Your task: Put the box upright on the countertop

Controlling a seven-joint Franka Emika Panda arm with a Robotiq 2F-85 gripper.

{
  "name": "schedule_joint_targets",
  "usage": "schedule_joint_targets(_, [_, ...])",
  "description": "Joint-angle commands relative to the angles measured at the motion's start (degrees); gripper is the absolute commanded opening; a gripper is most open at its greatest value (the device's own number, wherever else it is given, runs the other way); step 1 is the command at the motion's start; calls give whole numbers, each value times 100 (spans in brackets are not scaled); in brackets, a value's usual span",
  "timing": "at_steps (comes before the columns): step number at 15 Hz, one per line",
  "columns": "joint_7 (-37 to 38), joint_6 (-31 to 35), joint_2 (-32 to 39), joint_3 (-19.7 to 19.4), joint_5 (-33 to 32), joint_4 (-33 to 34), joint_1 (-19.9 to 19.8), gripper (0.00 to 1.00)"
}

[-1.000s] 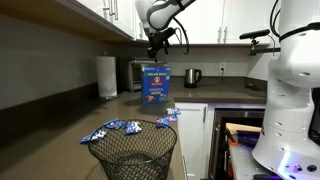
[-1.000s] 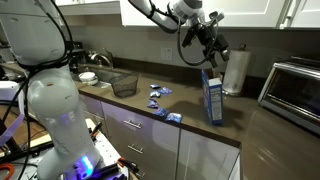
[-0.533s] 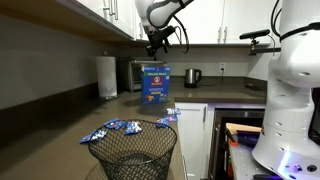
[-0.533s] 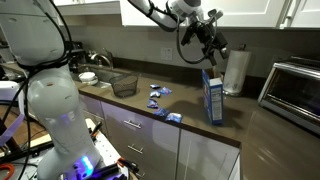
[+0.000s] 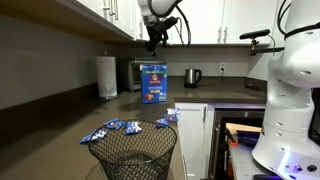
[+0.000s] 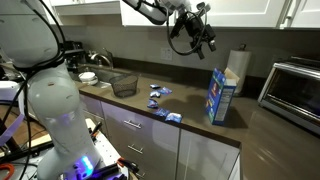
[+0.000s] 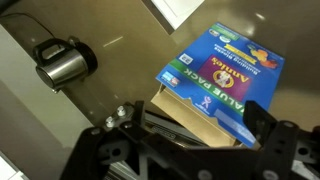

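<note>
Though the wire basket crowds the lower foreground, the box stands upright mid-frame on the countertop. The gripper hovers above it, jaws apparently apart and empty. The placing looks done, so the next move is a clean retreat upward.

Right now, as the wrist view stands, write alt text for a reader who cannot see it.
A blue printed box stands on the dark countertop, seen from above. The open gripper frames it from the bottom edge of the picture without touching it. A metal kettle sits at upper left.
</note>
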Motion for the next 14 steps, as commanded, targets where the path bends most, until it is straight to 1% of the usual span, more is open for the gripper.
schedule_joint_targets(1, [-621, -252, -674, 174, 396, -530, 89, 100])
schedule_joint_targets(5, [-1180, -539, -1152, 343, 775, -852, 161, 100])
schedule_joint_targets(8, [-1752, -775, -1404, 411, 1108, -989, 219, 100])
schedule_joint_targets(14, [-2732, -1033, -1634, 447, 1581, -1115, 292, 100])
